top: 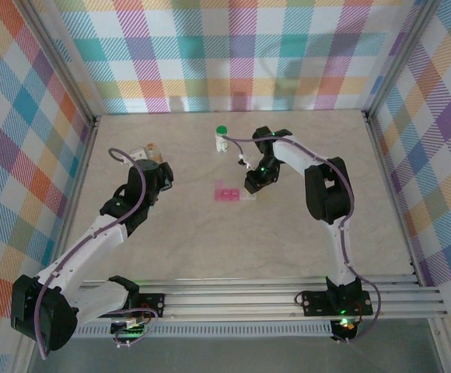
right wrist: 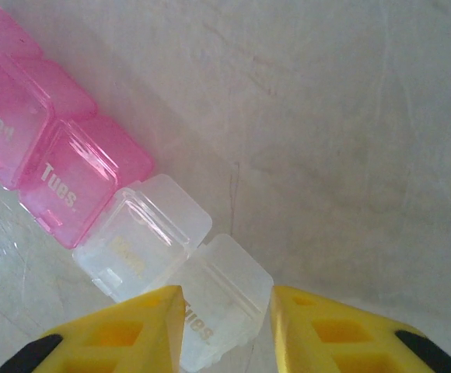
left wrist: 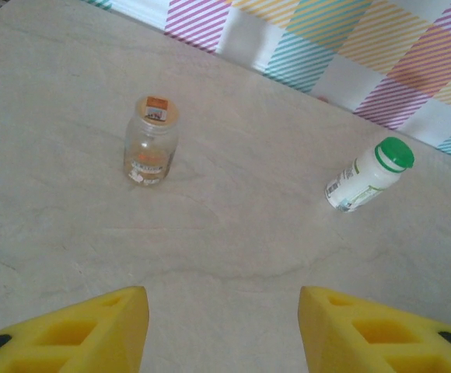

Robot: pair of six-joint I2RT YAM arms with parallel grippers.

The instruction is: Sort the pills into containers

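my right gripper (right wrist: 225, 334) sits at the bottom of its wrist view with the yellow fingers partly apart. the last compartment of the flat pink and clear plastic pill-box strip (right wrist: 70, 183) pokes up into the gap between them. honestly can't tell if the pads are pressing on it or just straddling it, the edges overlap too much.

the bit that matters: the strip's long axis runs diagonally away from that hand, from bottom centre up to the upper left of the frame. order is clear end cell, second clear one, then the pink "tues." and "wed" cells. so i'm on the very end of the row and every other compartment lies up and left of me. lids look shut as far as i can see, except the open one at the far pink end.

in the top view the strip lies mid-frame on the pale stone-look table (top: 326, 233), just left of my right gripper and well apart from my left, so the right arm is clearly the nearer one.

my left gripper (left wrist: 222, 334) hangs open over bare table with nothing in it. beyond it are a clear amber jar with an orange-labelled lid (left wrist: 151, 151) at upper left and a white bottle with a green cap (left wrist: 369, 175) at right.
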